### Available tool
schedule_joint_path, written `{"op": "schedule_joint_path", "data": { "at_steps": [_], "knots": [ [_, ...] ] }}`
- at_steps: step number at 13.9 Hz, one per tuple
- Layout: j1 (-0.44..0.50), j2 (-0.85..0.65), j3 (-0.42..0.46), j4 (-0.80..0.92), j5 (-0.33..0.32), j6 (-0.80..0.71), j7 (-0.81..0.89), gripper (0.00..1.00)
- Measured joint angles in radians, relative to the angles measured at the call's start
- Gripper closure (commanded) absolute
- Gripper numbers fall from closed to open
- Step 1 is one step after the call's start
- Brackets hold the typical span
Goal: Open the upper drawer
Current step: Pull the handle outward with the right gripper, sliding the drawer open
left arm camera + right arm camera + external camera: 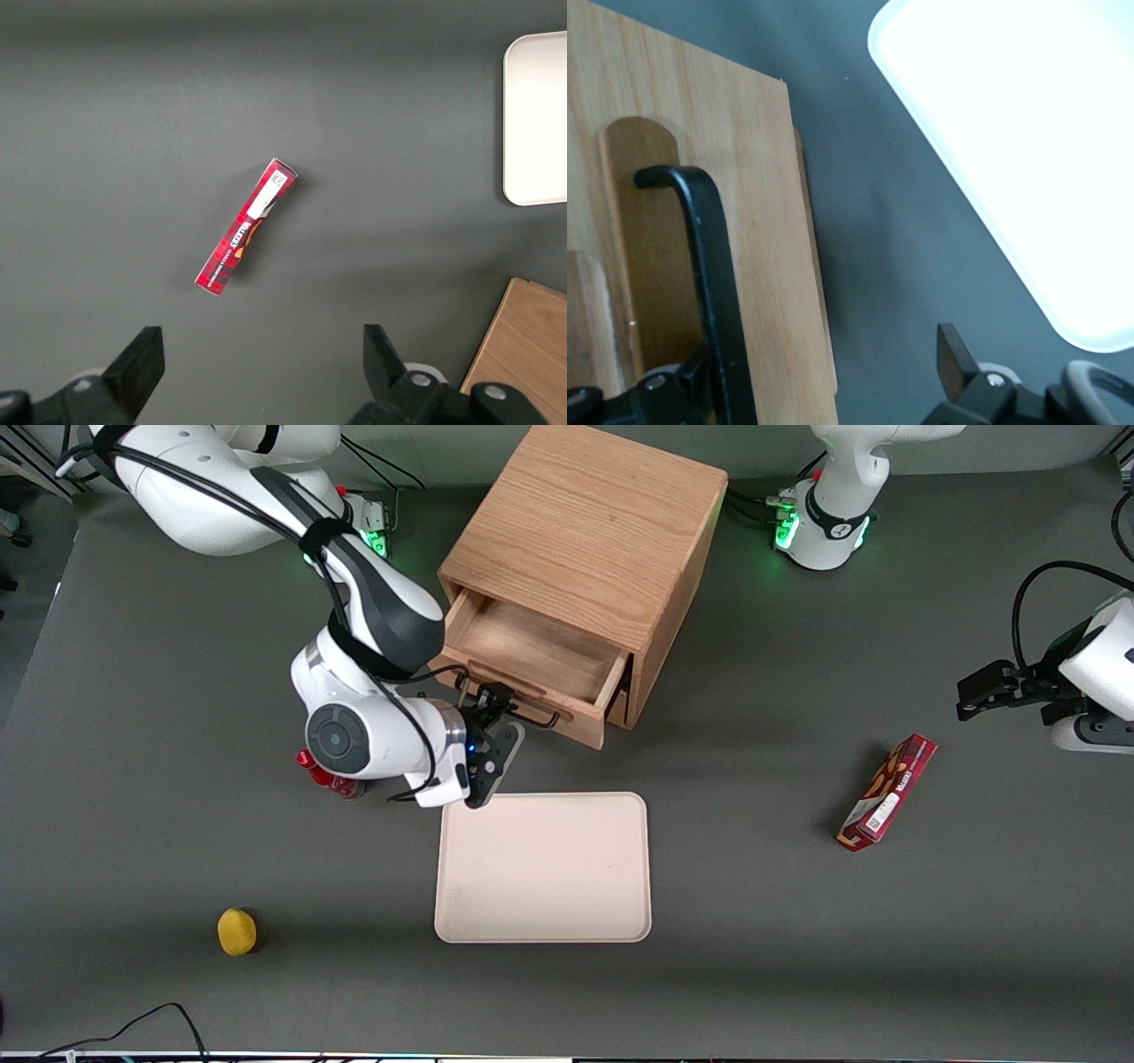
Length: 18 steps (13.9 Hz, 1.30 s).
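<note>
Upper drawer (532, 660) already pulled well out of the cabinet (589, 536), bare wooden floor exposed; sat at the middle of the table (797, 921), nearer the front camera than the cabinet top. Judged nearly done: only a little more travel, if any, then letting go of the handle (523, 710). Lower drawer seemingly shut underneath, mostly hidden.

Hand (490, 707) at the drawer front, at about 7 o'clock from the cabinet, fingers spread wide. One finger (673, 390) just beside the black handle in the wrist view, the other (957, 359) well apart over bare table. Could not tell whether the handle was hooked or merely touched; nothing clamped between the fingers.

Front view alone gave the drawer's opening, the cream tray (542, 868) at 6 o'clock from the cabinet, the red box (888, 792) toward the parked arm's end, a yellow ball (236, 932) at 7 o'clock, and a small red thing (330, 777) half hidden under the arm. Right wrist view alone gave the handle's bend against the recessed panel. Left wrist view showed only box, tray corner and a cabinet edge.
</note>
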State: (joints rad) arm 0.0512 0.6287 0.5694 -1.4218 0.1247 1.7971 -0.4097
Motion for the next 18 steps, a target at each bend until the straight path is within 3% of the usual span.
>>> {"op": "schedule_joint_path", "data": {
  "at_steps": [18],
  "knots": [
    [0.002, 0.1, -0.078, 0.193, -0.038, -0.073, -0.07, 0.0]
  ]
}}
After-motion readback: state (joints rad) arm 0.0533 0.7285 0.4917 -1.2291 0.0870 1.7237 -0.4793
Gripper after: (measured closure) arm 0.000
